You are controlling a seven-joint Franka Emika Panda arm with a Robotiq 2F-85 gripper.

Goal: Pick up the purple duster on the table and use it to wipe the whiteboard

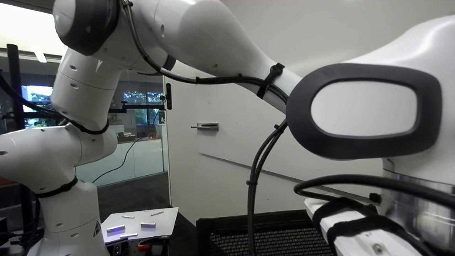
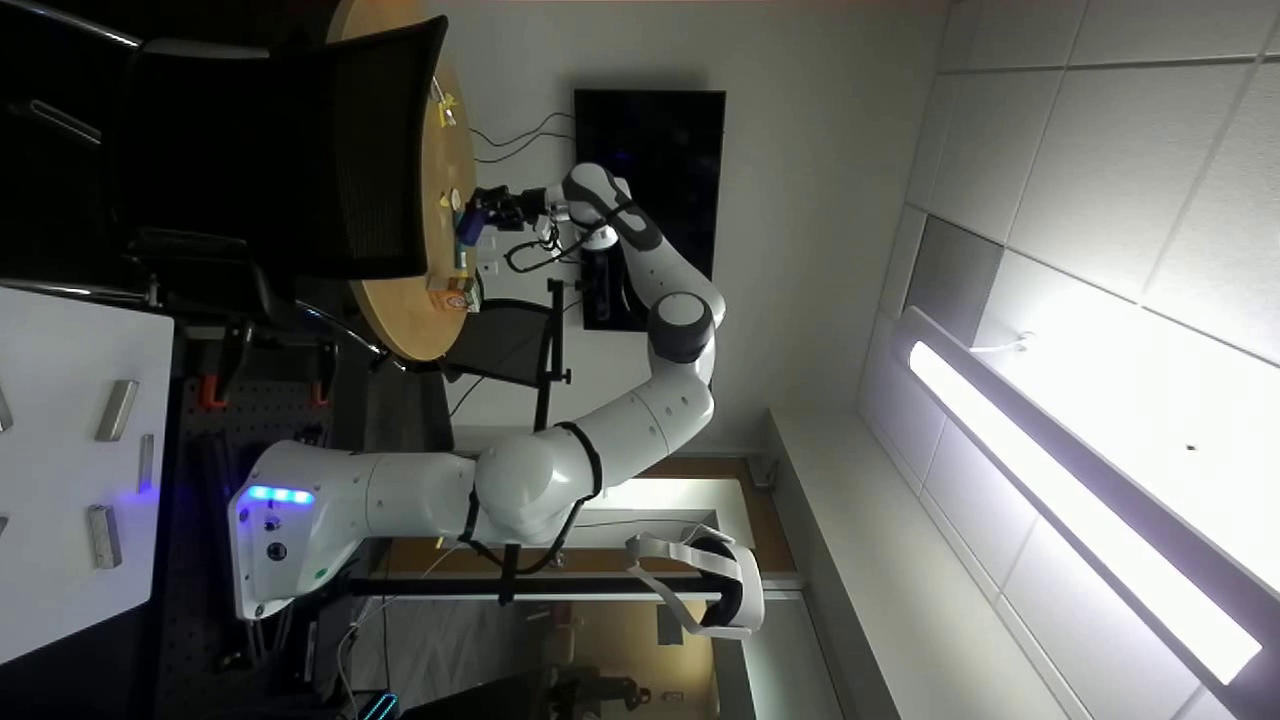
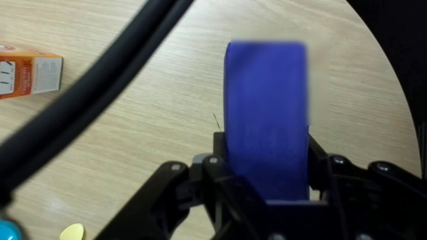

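Box (image 3: 20, 75), orange with white panels, is at the left edge of the wrist view, on a pale wooden table (image 3: 150, 133). In the bottom left corner is part of a round blue object (image 3: 8, 230), a small pale-yellow piece (image 3: 72, 232) just to its right. A blurred black cable (image 3: 86, 85) slants across the picture between the box and the gripper (image 3: 266, 153). Right of centre, the gripper's two black fingers are parted by the width of the purple duster (image 3: 267, 106) and clasp it by its sides. The duster is over the table, held clear of the wood. At the far right, beyond the table's curved edge, is a black chair (image 3: 403, 36).

In an exterior view, small bars (image 1: 148, 225) lie on a white sheet (image 1: 165, 223) at lower left, beside the foot of the robot arm (image 1: 202, 39). Further right, behind the arm, stretches the whiteboard (image 1: 231, 142), with a dark line low along it and a small holder (image 1: 213, 127) above that line's left end.
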